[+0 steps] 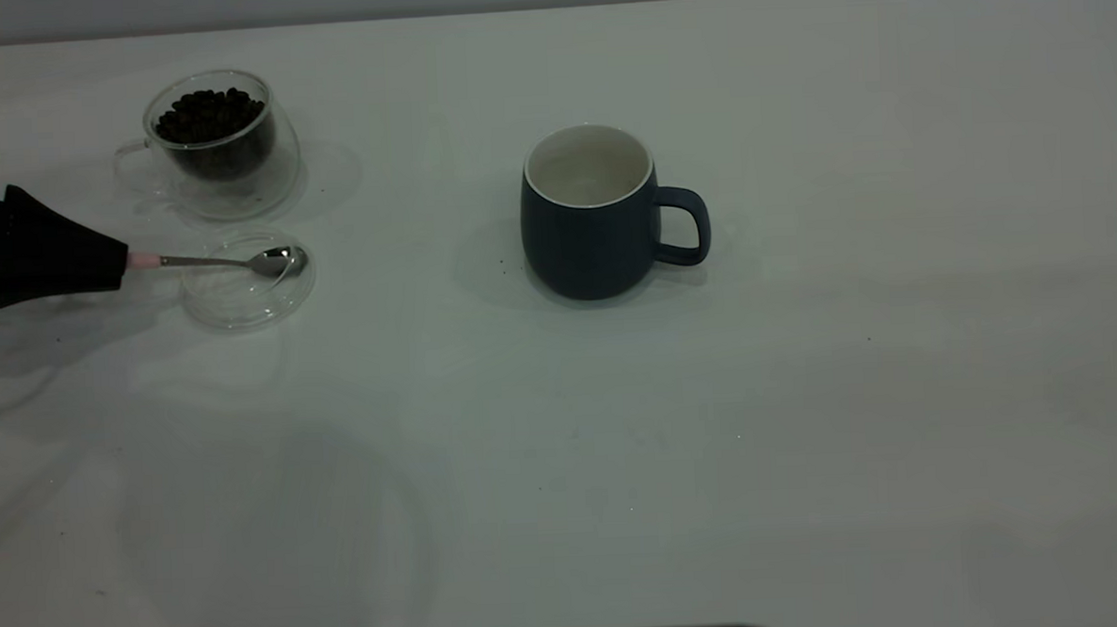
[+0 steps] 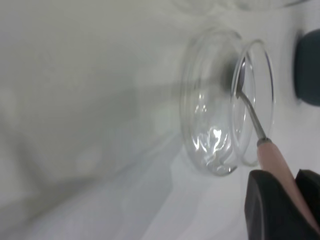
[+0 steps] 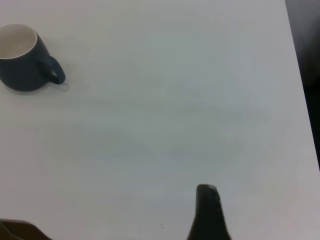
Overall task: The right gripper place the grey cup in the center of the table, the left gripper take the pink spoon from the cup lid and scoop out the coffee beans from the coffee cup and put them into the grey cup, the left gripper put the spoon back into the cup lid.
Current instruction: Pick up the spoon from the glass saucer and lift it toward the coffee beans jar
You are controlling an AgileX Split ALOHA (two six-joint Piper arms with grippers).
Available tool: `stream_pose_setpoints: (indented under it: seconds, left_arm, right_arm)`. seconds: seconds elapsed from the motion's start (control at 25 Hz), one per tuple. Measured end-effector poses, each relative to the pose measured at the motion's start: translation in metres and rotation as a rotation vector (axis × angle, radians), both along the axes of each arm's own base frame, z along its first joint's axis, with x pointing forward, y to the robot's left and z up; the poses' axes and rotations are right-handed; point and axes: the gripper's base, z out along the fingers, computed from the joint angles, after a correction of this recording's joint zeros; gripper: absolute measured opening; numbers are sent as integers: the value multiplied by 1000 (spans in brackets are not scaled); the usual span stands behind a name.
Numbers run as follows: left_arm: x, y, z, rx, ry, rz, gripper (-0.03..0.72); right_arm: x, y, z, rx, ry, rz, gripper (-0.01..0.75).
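Left gripper clamps spoon handle tip over lid; shallow hold, spoon may twist.

coffee cup just behind cup lid

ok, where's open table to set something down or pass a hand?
Free: the whole near half of the table, and everything right of the grey cup. Crowded: far left, where the coffee cup, cup lid, pink spoon and left hand cluster.
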Motion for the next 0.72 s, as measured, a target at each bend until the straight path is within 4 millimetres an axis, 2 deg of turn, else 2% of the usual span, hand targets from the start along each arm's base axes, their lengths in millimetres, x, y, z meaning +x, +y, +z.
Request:
stream_pose_setpoints:
  seconds: [0.12, 0.32, 0.72]
  left_arm:
    - [-2, 1, 5, 23, 10, -37, 124]
    - [-2, 7, 24, 95, 9, -97, 123]
    - [2, 15, 83, 178, -67, -135, 123]
  right_arm:
    - [0, 0, 0, 0, 0, 0, 588]
    - [0, 0, 0, 0, 0, 0, 588]
    - [0, 0, 0, 0, 0, 0, 588]
